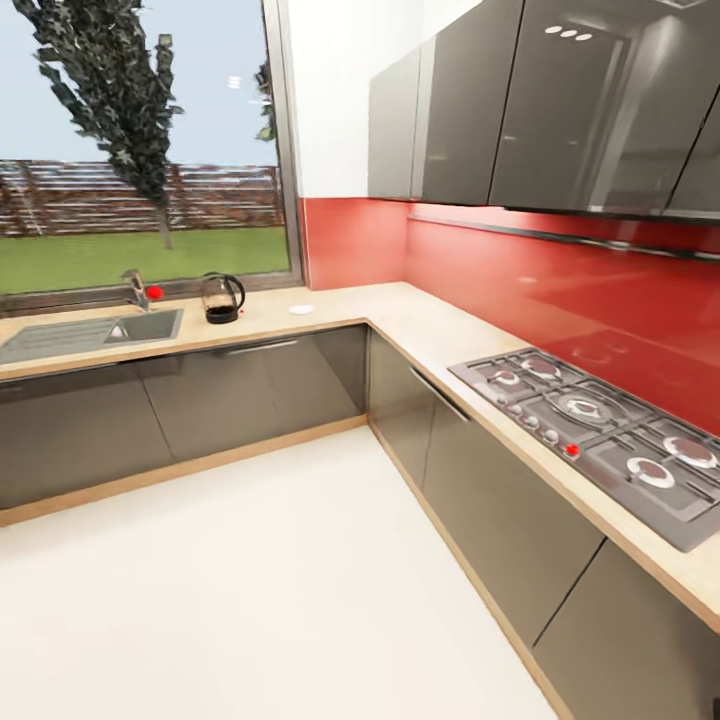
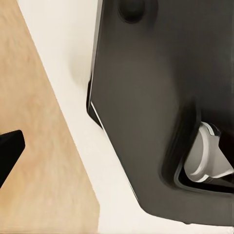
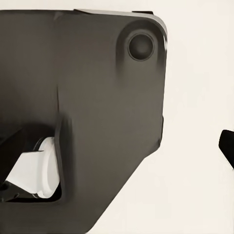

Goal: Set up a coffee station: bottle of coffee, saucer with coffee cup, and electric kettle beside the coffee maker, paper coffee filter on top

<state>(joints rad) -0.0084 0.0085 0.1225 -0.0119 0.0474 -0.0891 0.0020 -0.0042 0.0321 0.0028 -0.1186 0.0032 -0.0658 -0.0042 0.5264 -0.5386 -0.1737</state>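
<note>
Pale wood counter (image 1: 420, 330) runs in an L under a red backsplash (image 1: 560, 290) and grey wall cabinets (image 1: 560, 100), with a gas hob (image 1: 600, 430) on the right run and a sink (image 1: 95, 333) beneath the window (image 1: 140, 140). Right of the sink stands the upright electric kettle (image 1: 222, 298), its handle toward the corner, and a small white disc (image 1: 301, 309) (perhaps the saucer) lies flat just beyond it. Whether either arm's fingers are spread or pressed together cannot be told.

L-shaped wooden surface (image 1: 420, 330) over glossy grey cabinets (image 1: 250, 385); sink (image 1: 145, 326) below window (image 1: 140, 140); hob (image 1: 600, 430) against red backsplash (image 1: 560, 290); white floor (image 1: 250, 590).
</note>
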